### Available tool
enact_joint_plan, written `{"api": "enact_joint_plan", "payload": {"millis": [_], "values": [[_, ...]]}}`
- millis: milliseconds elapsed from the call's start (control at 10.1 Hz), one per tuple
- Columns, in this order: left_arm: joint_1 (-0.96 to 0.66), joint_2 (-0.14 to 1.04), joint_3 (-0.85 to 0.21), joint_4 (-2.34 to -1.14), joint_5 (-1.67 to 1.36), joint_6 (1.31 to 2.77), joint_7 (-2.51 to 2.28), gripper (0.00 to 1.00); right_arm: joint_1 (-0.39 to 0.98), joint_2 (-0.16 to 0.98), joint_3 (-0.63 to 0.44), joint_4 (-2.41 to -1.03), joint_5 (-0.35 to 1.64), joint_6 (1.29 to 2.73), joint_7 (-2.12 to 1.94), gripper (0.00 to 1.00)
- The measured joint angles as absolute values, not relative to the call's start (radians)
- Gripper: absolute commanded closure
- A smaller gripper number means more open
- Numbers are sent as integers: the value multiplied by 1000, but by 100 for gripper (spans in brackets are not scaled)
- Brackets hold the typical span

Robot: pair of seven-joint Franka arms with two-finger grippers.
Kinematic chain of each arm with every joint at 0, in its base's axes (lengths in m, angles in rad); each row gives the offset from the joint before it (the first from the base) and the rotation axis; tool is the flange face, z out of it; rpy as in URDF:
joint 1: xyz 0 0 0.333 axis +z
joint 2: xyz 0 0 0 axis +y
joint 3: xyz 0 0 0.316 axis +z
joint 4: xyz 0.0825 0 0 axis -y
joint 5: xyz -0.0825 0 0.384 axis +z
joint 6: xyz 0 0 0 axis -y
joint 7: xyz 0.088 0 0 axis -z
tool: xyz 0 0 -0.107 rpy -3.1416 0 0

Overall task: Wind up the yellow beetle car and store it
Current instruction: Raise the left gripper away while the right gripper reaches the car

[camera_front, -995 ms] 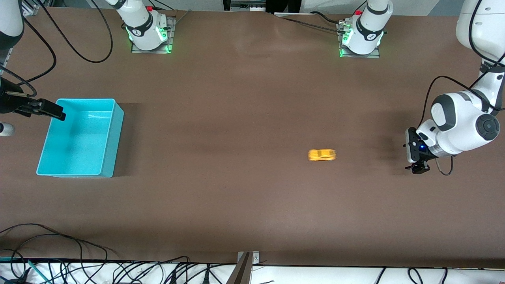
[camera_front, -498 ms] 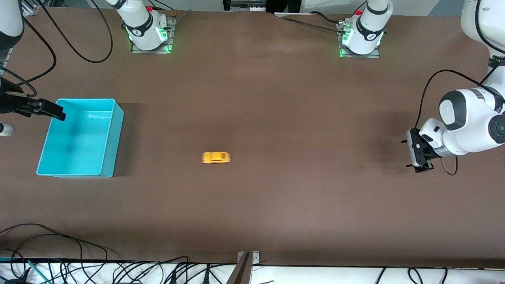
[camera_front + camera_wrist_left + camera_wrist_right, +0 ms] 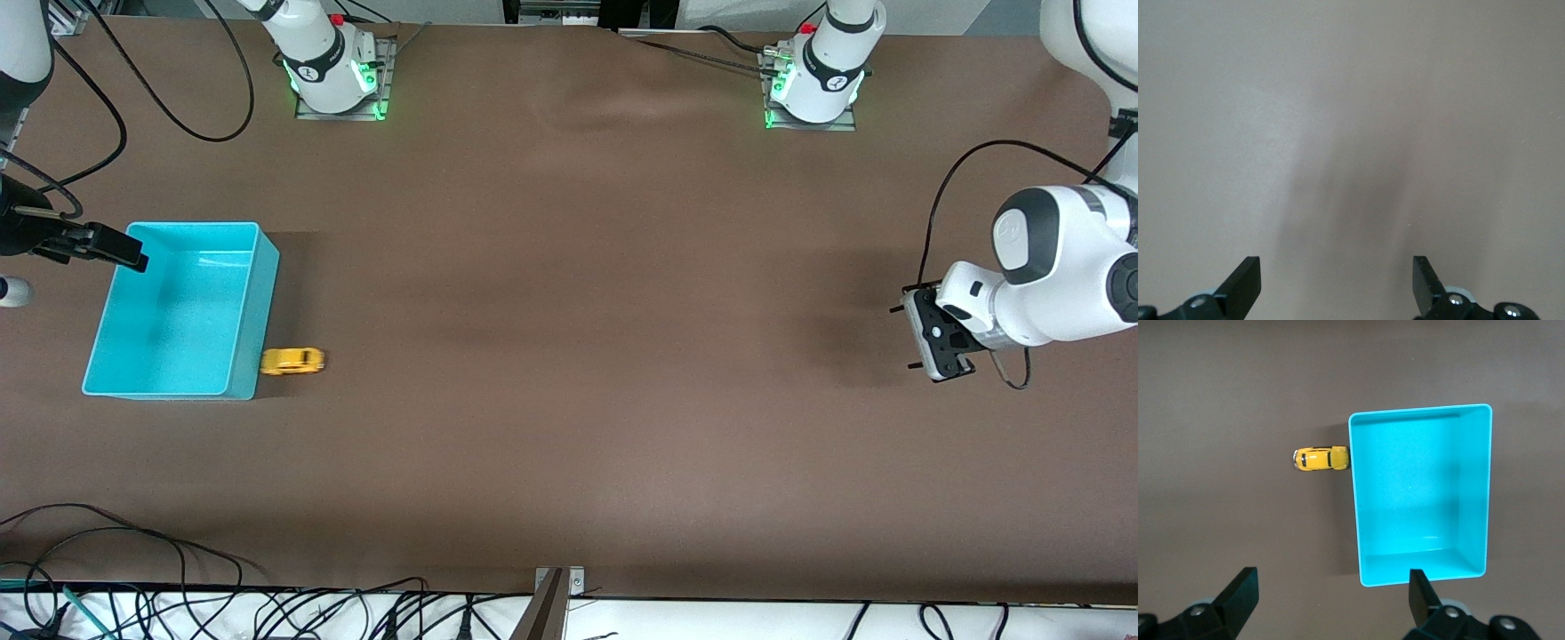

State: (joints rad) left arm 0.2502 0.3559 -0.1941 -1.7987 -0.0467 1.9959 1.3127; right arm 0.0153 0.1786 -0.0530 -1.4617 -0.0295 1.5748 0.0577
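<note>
Front view first: I've got the big brown matte table (image 3: 569, 427) filling the shot, and I'm placing everything off the open-topped rectangular cyan plastic bin (image 3: 182, 309), which sits toward the right arm's end of the table.

Next down in size, the white left arm is well apart from the cyan bin, up over bare table at its own end. Its black left gripper (image 3: 935, 342) hangs there with fingers spread wide and nothing between them. From the left wrist view I see both black fingertips (image 3: 1245, 283) apart over plain table surface, so it's empty and waiting.

The right gripper (image 3: 107, 247) sits over the cyan bin's rim on the side away from the left arm. Right wrist view looks straight down at the bin (image 3: 1421, 493), and the two finger pads (image 3: 1238, 590) stand wide apart with nothing held.

Smallest item: the tiny orange-yellow rounded toy beetle car (image 3: 292, 360) with dark windows. It's on the table, outside the cyan bin, one end touching or just about touching the bin's outer wall on the side facing the left arm, close to the corner nearer the front camera. Right wrist view shows the same car (image 3: 1320, 459) nose-to-wall against the bin, upright on its wheels.
</note>
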Motion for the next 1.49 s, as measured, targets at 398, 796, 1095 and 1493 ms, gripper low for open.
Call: {"api": "enact_joint_plan", "payload": {"millis": [398, 796, 1095, 1493], "values": [[224, 200, -204, -1791, -47, 1878, 978, 0, 23, 215, -49, -1464, 4, 1573, 31, 0], [152, 68, -156, -1790, -48, 1788, 634, 0, 26, 362, -50, -1471, 92, 1628, -161, 0], [25, 6, -46, -1787, -48, 1706, 341, 0, 44, 477, -47, -1471, 104, 1707, -377, 0], [10, -29, -28, -1701, -48, 1590, 205, 0, 81, 528, -45, -1564, 104, 1904, -811, 0]]}}
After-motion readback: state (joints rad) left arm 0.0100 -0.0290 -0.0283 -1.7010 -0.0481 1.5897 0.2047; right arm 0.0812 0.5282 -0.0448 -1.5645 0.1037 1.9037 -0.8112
